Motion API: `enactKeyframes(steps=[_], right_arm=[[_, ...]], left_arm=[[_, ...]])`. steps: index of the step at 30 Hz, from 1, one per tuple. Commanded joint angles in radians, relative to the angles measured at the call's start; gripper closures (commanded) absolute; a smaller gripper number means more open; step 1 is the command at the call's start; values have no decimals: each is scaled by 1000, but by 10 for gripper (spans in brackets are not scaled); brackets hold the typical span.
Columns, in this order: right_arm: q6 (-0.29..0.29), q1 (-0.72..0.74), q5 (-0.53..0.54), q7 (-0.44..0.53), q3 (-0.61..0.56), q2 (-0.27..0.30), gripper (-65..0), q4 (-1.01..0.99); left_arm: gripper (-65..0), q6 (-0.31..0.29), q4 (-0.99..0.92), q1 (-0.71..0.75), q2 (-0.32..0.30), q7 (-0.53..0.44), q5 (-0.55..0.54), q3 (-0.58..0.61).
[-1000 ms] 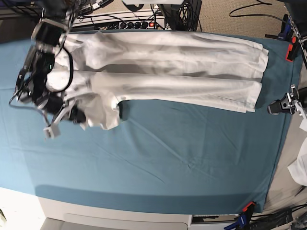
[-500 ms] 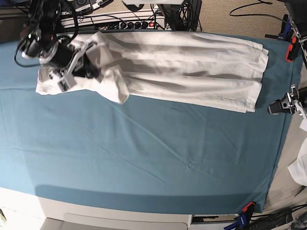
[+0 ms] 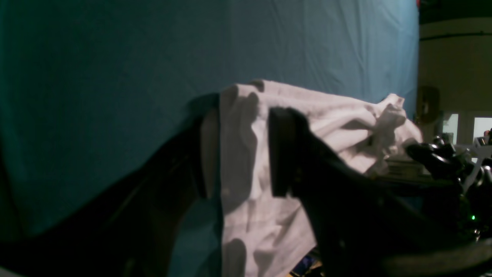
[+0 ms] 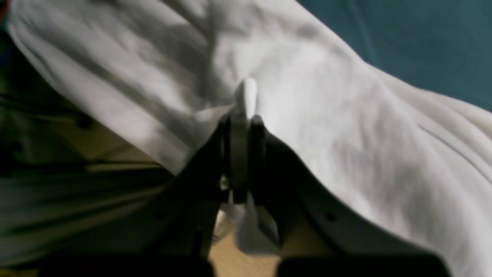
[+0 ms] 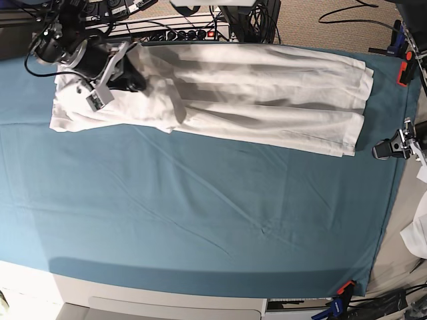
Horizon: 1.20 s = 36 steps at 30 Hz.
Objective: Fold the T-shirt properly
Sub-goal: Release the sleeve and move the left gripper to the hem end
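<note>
Now, at the far left of the base view, the right gripper point(image 5: 137, 83) is seen pressed into the shirt point(image 5: 267, 93), its jaws closed together on a pinch of white fabric, as the right wrist view confirms point(image 4: 246, 115). Half a second ago the held flap hung off the near edge by the left end; a second ago it was lower still, out over the teal cloth point(image 5: 200, 220). It has since been carried toward the far side and laid back onto the body. The shirt is thereby shown as a long, narrow white band along the far edge of the cloth, running from the far left almost to the far right, with its straight hem point(image 5: 363, 110) at the right end. The lengthwise fold is judged to be nearly set, although the left end is left bunched and uneven beneath the gripper. Release there, then a crosswise fold from one end, is judged to be what remains.

At the right, the left gripper point(image 5: 393, 148) is seen just inside the cloth's right edge, apart from the hem. In the left wrist view point(image 3: 238, 154) its jaws are held apart, the shirt point(image 3: 326, 123) being framed between them in the background; nothing is gripped. A white scrap point(image 5: 419, 237) lies off the cloth at the right.
</note>
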Motion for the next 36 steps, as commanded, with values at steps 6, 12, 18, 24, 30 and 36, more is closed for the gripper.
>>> enactKeyframes(steps=[6, 12, 18, 24, 30, 36], right_arm=[[10, 0, 29, 53, 6, -97, 0, 18], [11, 0, -3, 47, 6, -137, 0, 18], [16, -11, -35, 48, 7, -138, -295, 18], [16, -10, 9, 104, 88, -139, -296, 76], [16, 0, -69, 159, 283, -171, -296, 203], [-38, 41, -132, 208, 467, -219, -296, 209]], left_arm=[[-234, -1, 13, -21, -29, -3, -24, -7], [-234, -1, 13, -21, -29, -3, -24, -7], [-235, -1, 13, -21, -30, -3, -24, -7], [-236, -1, 13, -3, -38, -3, -24, -7], [-305, -1, 13, 46, -89, -3, -24, -7], [-307, -1, 13, 135, -122, -3, -24, -6]])
